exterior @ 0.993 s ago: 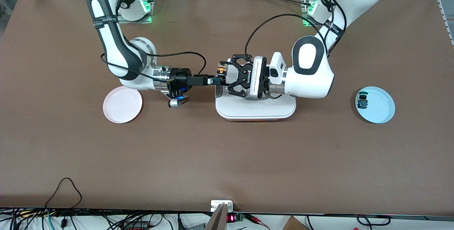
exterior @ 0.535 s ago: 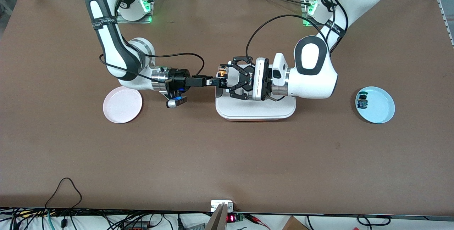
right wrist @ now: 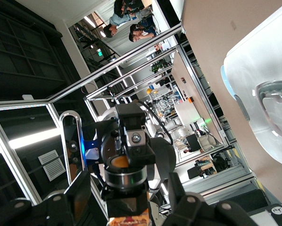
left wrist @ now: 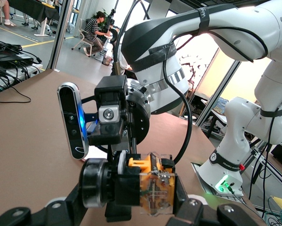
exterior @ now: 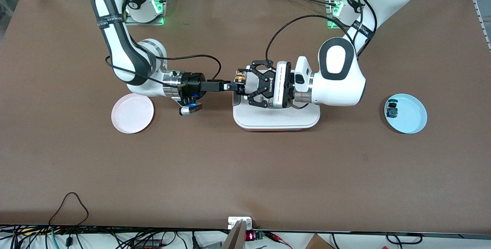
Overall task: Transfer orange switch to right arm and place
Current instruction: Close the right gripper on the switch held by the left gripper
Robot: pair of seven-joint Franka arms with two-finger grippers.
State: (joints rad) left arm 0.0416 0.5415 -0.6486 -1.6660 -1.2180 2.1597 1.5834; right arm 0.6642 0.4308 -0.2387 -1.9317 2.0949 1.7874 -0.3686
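Over the white tray (exterior: 276, 120), left gripper (exterior: 242, 82) holds and right gripper (exterior: 234, 87) closes on the tiny orange-capped switch (exterior: 240, 77), its gold body (left wrist: 154, 190) clear only at the left wrist.

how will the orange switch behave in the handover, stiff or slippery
Likely rigid: the orange switch has a blocky hard body that keeps its shape in the left gripper. Probably light, being tiny beside the right gripper. Its small faces may let it twist or slip.

High front view, 2 close wrist views
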